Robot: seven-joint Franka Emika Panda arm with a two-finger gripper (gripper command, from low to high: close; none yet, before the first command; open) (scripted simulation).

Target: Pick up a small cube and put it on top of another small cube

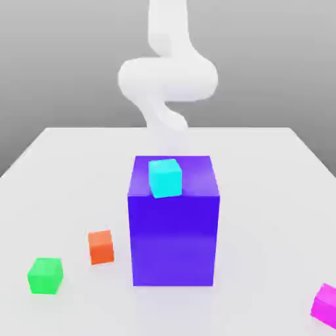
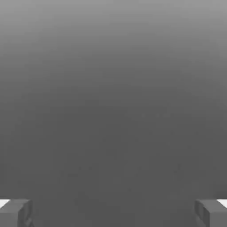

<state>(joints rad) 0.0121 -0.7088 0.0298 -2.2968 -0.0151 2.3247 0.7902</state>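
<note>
Magenta-pink small plastic cube (image 1: 325, 303): at the white worktop's (image 1: 65, 170) near corner, the exterior view's right, partly cut off. Two-finger gripper (image 2: 113, 213): jaws spread wide, empty. Risks: long reach; big blue-violet block (image 1: 174, 236) obstructs; off-centre grasp slips; cyan cube (image 1: 165, 177) knocked off.

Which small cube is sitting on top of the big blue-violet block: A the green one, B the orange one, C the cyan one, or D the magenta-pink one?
C: the cyan cube rests on the top face of the blue-violet block, while the green cube, orange cube and magenta-pink cube all lie on the table.
</note>
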